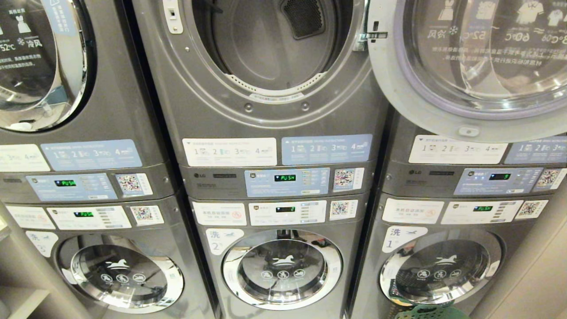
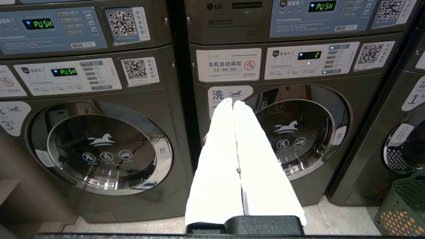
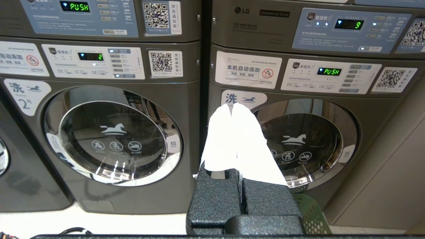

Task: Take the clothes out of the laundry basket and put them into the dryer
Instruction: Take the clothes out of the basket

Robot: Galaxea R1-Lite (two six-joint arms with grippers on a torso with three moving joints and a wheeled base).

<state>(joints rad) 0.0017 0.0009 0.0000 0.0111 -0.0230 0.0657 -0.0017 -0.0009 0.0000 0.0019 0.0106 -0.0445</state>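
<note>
While the round grey dryer drum [image 1: 270, 44] gapes above the middle machine's control panel, its glass-and-chrome door [image 1: 478, 66] swung wide to the right, both my arms hang low before the bottom row of grey front-loading washers. My left gripper [image 2: 233, 103], its two white fingers [image 2: 219, 149] pressed flat together with no gap and nothing between them, points at the label beside the round chrome-rimmed door of the middle washer [image 2: 292, 132]. My right gripper [image 3: 232, 107] is likewise clenched on nothing, its white fingertips [image 3: 245, 139] meeting in front of the right-hand washer's door [image 3: 305, 146], touching no surface. On the floor at the foot of that right-hand washer stands the green perforated plastic laundry basket [image 2: 405, 205], just beside the machine's lower front and well below the dryer opening; I cannot tell whether any clothes lie in it. Neither gripper touches the basket.
</note>
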